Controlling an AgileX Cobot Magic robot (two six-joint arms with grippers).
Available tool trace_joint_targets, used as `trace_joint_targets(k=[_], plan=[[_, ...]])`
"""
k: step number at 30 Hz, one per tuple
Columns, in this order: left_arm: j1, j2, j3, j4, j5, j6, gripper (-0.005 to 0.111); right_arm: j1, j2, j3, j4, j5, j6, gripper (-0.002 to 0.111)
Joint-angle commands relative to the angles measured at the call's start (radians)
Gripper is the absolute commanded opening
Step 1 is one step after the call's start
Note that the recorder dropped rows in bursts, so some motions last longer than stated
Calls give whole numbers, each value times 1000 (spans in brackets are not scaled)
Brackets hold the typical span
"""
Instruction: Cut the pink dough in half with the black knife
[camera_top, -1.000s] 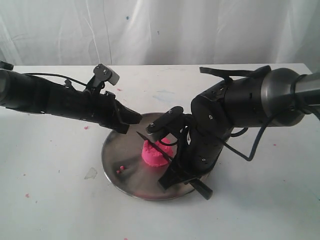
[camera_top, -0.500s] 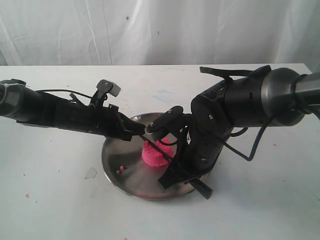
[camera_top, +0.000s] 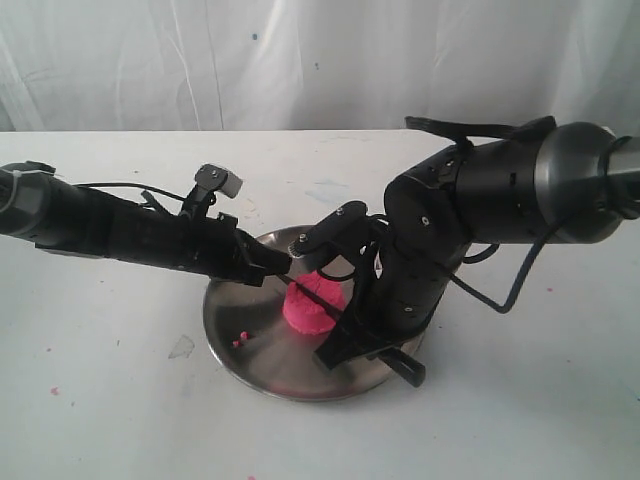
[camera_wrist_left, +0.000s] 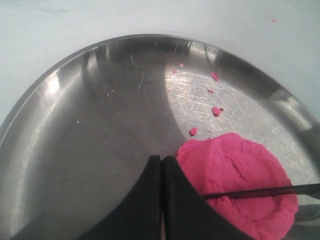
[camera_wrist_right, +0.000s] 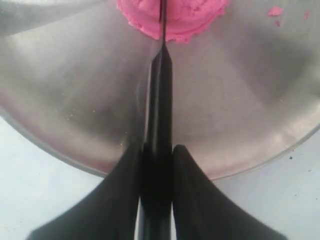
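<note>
Right gripper (camera_wrist_right: 157, 150) pinches black knife (camera_wrist_right: 161, 100) by handle; blade ahead, across pink dough (camera_wrist_right: 187, 15) | dough soft, probably sticky | left gripper (camera_wrist_left: 161, 165) closed, empty

Bright diffuse light, glare on the steel plate (camera_wrist_left: 235, 100), close-ups soft.

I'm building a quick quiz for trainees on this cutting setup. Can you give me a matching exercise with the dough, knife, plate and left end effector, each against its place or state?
Things
1. dough
2. knife
3. plate
4. left end effector

Places or states
A. shut, close beside the dough
B. resting on the white table
C. gripped by the right end effector, blade lying across the dough
D. pink lump sitting on the plate

Pairs: 1-D, 2-C, 3-B, 4-A
</note>
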Motion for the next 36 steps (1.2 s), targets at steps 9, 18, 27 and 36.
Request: trace_joint_targets(k=[9, 18, 27, 36], plan=[[-4, 12, 9, 39, 8, 2, 0, -6, 54, -4, 19, -24, 4, 0], [-4, 12, 9, 39, 8, 2, 0, -6, 57, -9, 19, -24, 4, 0], [-4, 12, 11, 41, -7, 2, 0, -6, 18, -13, 19, -25, 4, 0], [-7, 12, 11, 43, -7, 2, 0, -6, 16, -13, 19, -25, 0, 0]])
